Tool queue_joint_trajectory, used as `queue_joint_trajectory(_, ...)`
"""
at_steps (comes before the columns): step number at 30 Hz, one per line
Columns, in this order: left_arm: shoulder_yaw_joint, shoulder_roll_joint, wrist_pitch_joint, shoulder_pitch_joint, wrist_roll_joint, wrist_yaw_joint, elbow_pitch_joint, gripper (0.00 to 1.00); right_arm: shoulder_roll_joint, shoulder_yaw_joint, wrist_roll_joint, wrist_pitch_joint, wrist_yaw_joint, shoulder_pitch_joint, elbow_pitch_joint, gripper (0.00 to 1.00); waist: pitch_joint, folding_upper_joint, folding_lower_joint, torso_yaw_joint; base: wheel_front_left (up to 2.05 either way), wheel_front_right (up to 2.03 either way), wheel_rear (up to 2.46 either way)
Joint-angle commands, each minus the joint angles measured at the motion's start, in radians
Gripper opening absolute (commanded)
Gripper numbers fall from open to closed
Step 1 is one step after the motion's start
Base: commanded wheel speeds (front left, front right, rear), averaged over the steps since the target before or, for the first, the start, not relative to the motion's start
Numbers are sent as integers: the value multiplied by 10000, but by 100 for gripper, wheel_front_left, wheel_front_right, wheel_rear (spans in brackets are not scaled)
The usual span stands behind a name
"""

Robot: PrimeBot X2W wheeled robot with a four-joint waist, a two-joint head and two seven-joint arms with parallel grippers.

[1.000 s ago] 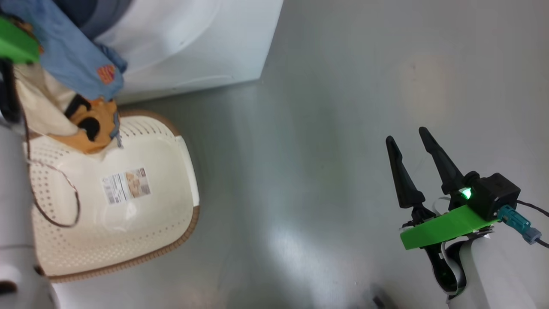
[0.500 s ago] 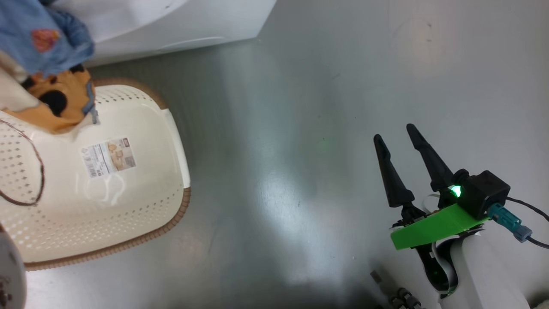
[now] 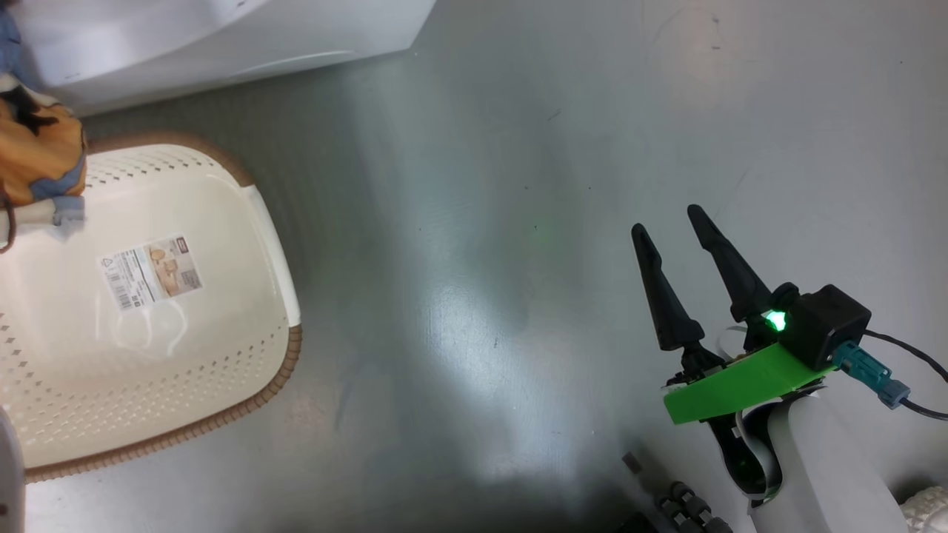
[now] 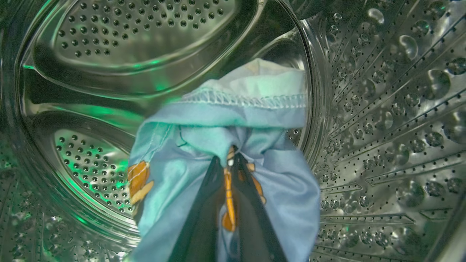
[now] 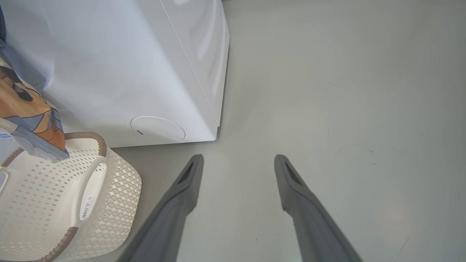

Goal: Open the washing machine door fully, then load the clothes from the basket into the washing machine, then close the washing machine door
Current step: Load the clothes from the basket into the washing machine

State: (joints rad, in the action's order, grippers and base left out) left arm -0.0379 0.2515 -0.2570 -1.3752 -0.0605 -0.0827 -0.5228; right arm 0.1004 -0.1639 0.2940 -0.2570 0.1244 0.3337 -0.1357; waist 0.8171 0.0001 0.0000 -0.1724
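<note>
Inside, left gripper (image 4: 230,156) pinched tight on the light blue bear-print clothes (image 4: 233,116), bundle hanging within the steel drum (image 4: 382,109), right gripper (image 3: 666,219) spread wide above grey floor (image 3: 481,222), basket (image 3: 222,355) just beside the white washing machine (image 5: 109,72)

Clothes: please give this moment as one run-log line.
left gripper: shut on clothes | clothes: front end in drum, tail over basket | right gripper: open, empty
</note>
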Motion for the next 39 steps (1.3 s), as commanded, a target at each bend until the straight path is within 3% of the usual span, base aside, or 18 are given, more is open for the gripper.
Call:
queue_joint_trajectory(1,-88,477,-45,325,70,60,413,0,-28,-259,52,-48,63,-187,115,100,-15,-1,0,-9,0,0,0)
queue_joint_trajectory(5,-251,361,-45,642,-45,145,219,0,-53,-294,45,-48,63,-138,51,100,-69,-1,0,7,0,0,0)
queue_joint_trajectory(6,-270,332,-46,673,-68,146,111,42,-48,-289,46,-48,63,-128,36,100,-77,-1,0,25,0,0,0)
queue_joint_trajectory(7,-269,309,-46,723,-67,160,-72,100,-40,-281,46,-48,63,-117,19,100,-98,-1,0,44,0,0,0)
queue_joint_trajectory(15,-259,139,-46,797,-203,186,-1497,100,-1,-223,47,-48,63,-97,-57,100,-342,-1,0,222,0,0,0)
queue_joint_trajectory(21,-264,88,-47,936,-283,158,-1700,100,-15,-153,38,-48,63,-65,-39,100,-445,-1,0,321,0,0,0)
queue_joint_trajectory(28,-349,14,-47,1891,-343,147,-871,100,-62,-7,20,-48,63,-53,-16,100,-607,-1,0,448,0,0,0)
queue_joint_trajectory(39,-666,-212,-47,4024,-471,103,1527,100,-62,93,31,-48,63,-125,-30,100,-880,-1,0,660,0,0,0)
